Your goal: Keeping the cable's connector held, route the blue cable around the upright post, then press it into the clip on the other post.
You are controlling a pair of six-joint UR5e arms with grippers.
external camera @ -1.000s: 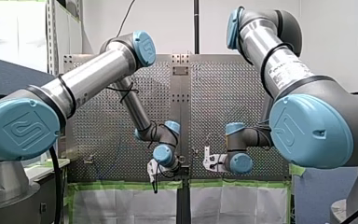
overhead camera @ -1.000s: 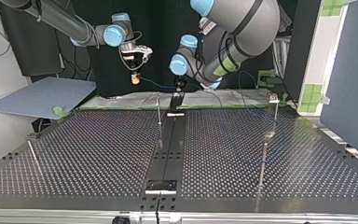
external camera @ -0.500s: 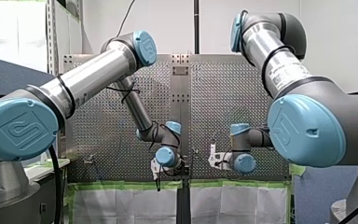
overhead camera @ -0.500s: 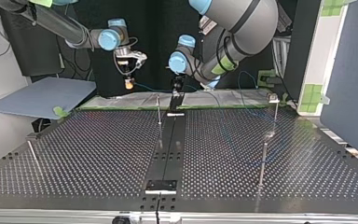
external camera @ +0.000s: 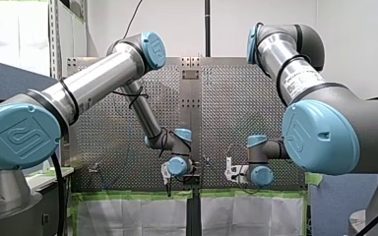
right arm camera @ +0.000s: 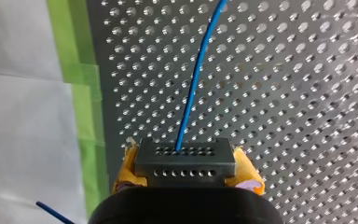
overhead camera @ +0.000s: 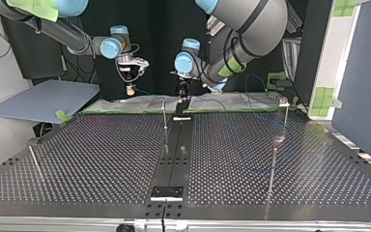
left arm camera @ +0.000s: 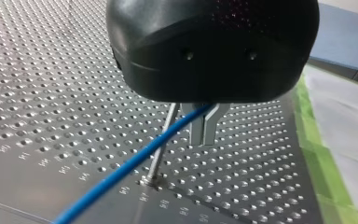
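Note:
My right gripper (right arm camera: 185, 163) is shut with its yellow pads (right arm camera: 249, 170) on the dark grey connector (right arm camera: 185, 154). The blue cable (right arm camera: 194, 88) leaves the connector and runs ahead over the perforated table. My left gripper (left arm camera: 204, 139) has its metal fingers shut on the same blue cable (left arm camera: 135, 163), which slopes down past a thin upright post (left arm camera: 161, 144) just behind it. In the top view my right gripper (overhead camera: 130, 90) hangs at the back left and my left gripper (overhead camera: 180, 94) hangs beside the centre post (overhead camera: 164, 113). A post with a clip (overhead camera: 284, 103) stands at the back right.
Two more thin posts rise from the table, one at the top view's right (overhead camera: 272, 169) and one at its left (overhead camera: 34, 159). A dark strip (overhead camera: 174, 154) runs down the table's middle. Green tape and white sheeting (overhead camera: 125, 104) line the far edge. A blue-grey board (overhead camera: 43, 99) lies at the left.
My right gripper has moved toward the top view's left and lower, with the connector in it. My left gripper has shifted slightly toward the centre post, still on the cable.

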